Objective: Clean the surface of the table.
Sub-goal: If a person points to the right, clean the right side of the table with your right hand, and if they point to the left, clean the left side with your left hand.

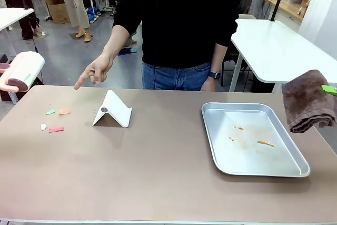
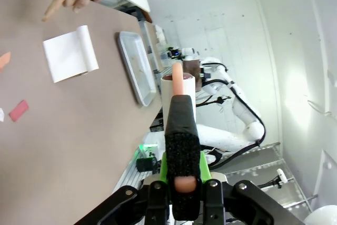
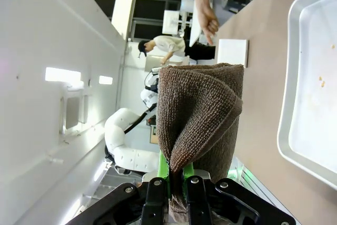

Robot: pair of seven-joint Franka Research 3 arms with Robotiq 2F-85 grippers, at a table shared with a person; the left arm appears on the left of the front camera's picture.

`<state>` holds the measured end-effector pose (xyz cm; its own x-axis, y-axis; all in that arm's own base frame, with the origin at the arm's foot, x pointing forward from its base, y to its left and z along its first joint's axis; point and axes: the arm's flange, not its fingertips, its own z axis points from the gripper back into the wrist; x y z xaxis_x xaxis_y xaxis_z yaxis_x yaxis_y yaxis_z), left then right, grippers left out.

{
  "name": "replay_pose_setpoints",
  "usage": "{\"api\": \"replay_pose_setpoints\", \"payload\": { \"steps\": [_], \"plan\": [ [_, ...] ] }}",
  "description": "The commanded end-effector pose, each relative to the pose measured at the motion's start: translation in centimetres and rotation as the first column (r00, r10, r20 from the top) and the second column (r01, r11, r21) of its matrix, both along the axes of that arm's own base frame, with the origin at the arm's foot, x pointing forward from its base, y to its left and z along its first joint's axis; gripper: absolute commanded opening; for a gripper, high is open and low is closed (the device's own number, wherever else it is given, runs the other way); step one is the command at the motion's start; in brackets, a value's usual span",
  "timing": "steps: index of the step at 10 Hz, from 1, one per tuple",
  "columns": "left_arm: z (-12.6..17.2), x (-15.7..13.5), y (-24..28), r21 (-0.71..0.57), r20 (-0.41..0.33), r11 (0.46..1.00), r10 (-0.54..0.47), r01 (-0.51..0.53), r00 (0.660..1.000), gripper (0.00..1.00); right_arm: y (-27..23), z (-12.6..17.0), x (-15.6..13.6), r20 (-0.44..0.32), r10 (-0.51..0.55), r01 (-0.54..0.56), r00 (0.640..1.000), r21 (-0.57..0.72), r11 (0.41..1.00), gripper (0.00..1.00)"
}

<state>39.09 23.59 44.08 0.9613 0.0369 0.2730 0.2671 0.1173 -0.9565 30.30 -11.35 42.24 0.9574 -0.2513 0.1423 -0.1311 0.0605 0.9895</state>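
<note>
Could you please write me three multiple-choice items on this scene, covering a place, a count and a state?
1. On which part of the table do the coloured scraps lie? A left; B middle; C right.
2. How many scraps are there? A two; B four; C seven.
3. The right gripper is: A open and empty; B half open; C shut on the brown cloth.
Answers: 1 A, they lie left of the white stand; 2 B, one each green, orange, white, red; 3 C, the cloth hangs pinched in it.

Bright even indoor light, soft faint shadows, sharp focus, wide-angle wrist distortion
</note>
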Motion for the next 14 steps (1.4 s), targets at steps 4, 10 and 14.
{"api": "replay_pose_setpoints", "payload": {
  "steps": [4,10,14],
  "plan": [
    [-1.2,1.2,2.4,0.258,0.039,0.959,0.114,-0.120,0.993,0.22,0.0,0.2,-0.1,-0.004,0.008,-0.008,1.000,0.005,1.000,0.00],
    [-5.0,3.8,7.0,0.495,0.078,0.817,0.296,-0.295,0.952,0.22,0.0,0.2,-0.1,-0.004,0.008,-0.008,1.000,0.005,1.000,0.00],
    [-6.9,5.2,8.4,0.508,-0.035,0.823,0.314,-0.253,0.949,0.22,0.0,0.2,-0.1,-0.004,0.008,-0.008,1.000,0.005,1.000,0.00]
  ]
}}
